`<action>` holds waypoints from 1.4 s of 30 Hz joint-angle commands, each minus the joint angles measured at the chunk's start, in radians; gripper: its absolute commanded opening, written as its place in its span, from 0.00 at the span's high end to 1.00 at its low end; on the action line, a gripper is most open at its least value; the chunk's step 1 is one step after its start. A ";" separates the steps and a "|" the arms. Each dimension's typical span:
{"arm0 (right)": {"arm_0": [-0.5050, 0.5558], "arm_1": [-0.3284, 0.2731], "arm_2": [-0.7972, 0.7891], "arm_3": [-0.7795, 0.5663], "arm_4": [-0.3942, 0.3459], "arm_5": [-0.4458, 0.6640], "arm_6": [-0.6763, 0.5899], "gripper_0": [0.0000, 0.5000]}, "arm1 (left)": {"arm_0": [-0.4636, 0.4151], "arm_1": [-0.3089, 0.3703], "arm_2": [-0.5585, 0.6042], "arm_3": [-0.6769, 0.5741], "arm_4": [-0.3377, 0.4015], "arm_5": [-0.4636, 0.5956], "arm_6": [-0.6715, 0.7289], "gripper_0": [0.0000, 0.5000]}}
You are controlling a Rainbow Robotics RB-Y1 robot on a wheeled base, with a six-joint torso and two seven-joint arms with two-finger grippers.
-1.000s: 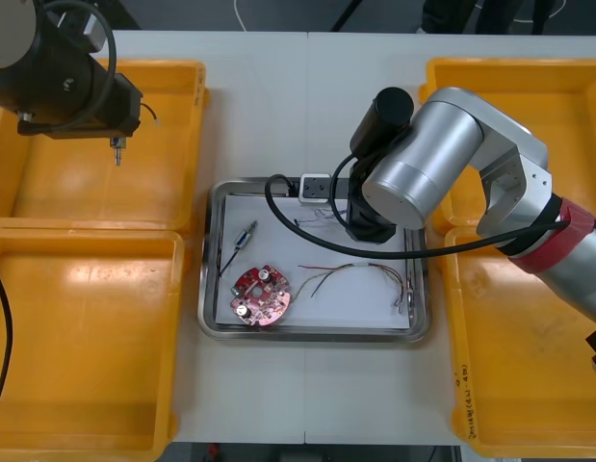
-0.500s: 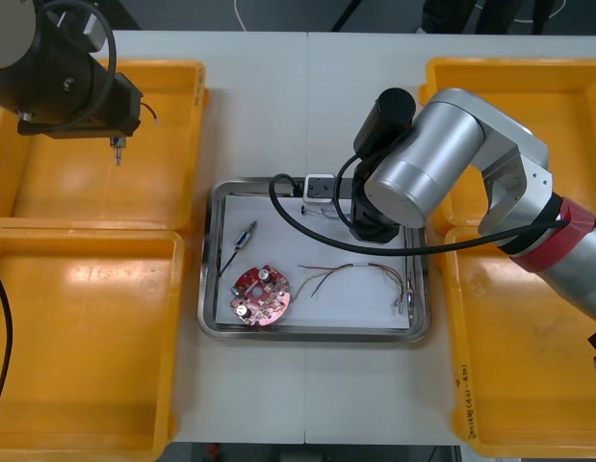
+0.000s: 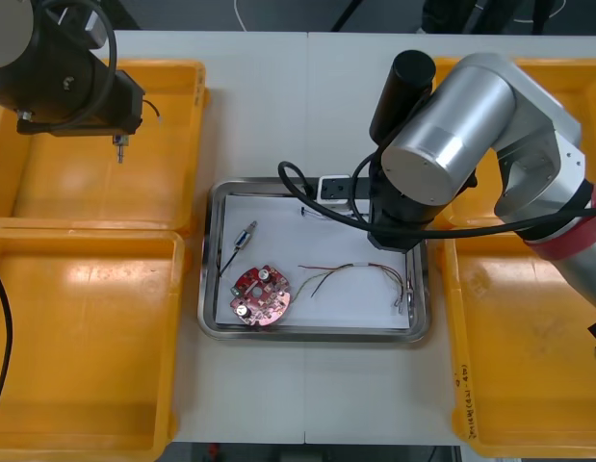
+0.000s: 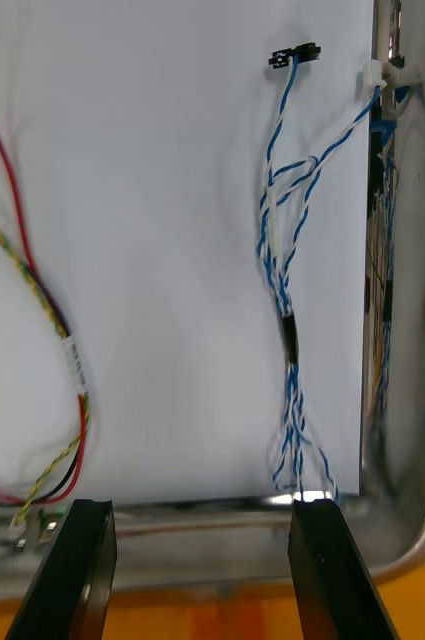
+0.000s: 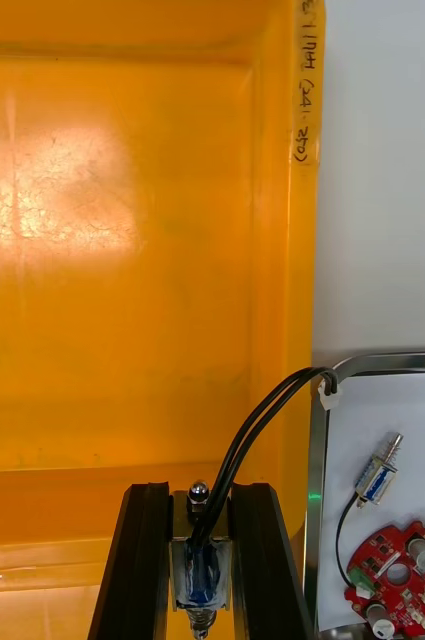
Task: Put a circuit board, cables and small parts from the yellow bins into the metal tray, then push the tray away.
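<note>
Carefully swing left gripper (image 5: 200, 492), clamped on small metal part (image 5: 200, 585), to metal tray (image 5: 317, 500) beside it; right gripper (image 4: 197, 510) gapes empty there.

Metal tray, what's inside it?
Round red circuit board, small metal part, red and yellow cable, twisted blue and white cable. The right arm covers its far right corner.
</note>
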 commanded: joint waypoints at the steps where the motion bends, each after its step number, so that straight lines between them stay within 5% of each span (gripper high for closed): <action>1: -0.002 0.012 -0.113 -0.102 -0.053 0.109 -0.098 0.00 | 0.005 -0.001 -0.009 -0.046 0.021 0.007 0.088 1.00; 16: 0.064 0.057 -0.407 -0.314 -0.084 0.144 -0.307 0.00 | -0.007 -0.092 -0.170 -0.069 0.008 0.007 0.165 1.00; 29: 0.231 -0.044 -0.668 -0.400 -0.127 0.144 -0.331 0.00 | -0.007 -0.147 -0.345 -0.023 0.002 0.007 0.228 1.00; 34: 0.295 -0.074 -0.804 -0.400 -0.195 0.144 -0.339 0.00 | -0.007 -0.178 -0.401 0.037 -0.025 -0.051 0.248 1.00; 42: 0.424 -0.097 -0.944 -0.449 -0.193 0.144 -0.344 0.00 | -0.007 -0.211 -0.477 0.109 -0.072 -0.134 0.280 0.99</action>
